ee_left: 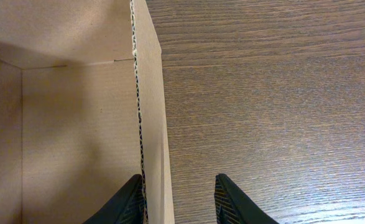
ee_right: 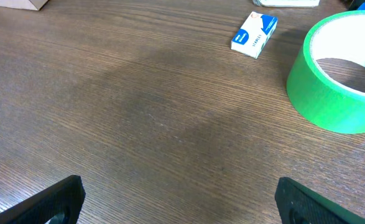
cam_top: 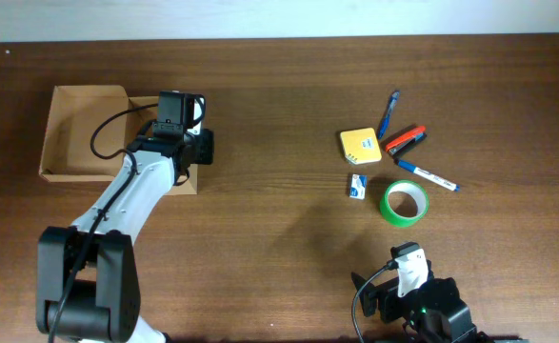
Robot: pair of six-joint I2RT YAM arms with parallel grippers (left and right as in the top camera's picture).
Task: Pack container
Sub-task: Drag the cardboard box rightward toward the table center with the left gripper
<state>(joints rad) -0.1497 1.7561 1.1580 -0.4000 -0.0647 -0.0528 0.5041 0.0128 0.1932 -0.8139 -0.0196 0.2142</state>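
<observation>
The tan cardboard container (cam_top: 79, 133) stands open at the far left of the table, and the part of its inside that shows is bare. My left gripper (cam_top: 177, 112) is at its right side. In the left wrist view the gripper (ee_left: 179, 186) is open and straddles the container's wall (ee_left: 151, 93): one finger is inside against the wall, the other is outside with a gap. My right gripper (cam_top: 408, 255) is near the front edge. It is open and empty (ee_right: 182, 199) above bare table.
The stationery lies at the right: a yellow note pad (cam_top: 359, 145), a blue pen (cam_top: 389, 112), a red marker (cam_top: 405, 141), a white-and-blue marker (cam_top: 428, 175), a small white-and-blue box (cam_top: 357, 185) (ee_right: 254, 34) and a green tape roll (cam_top: 405, 203) (ee_right: 331, 93).
</observation>
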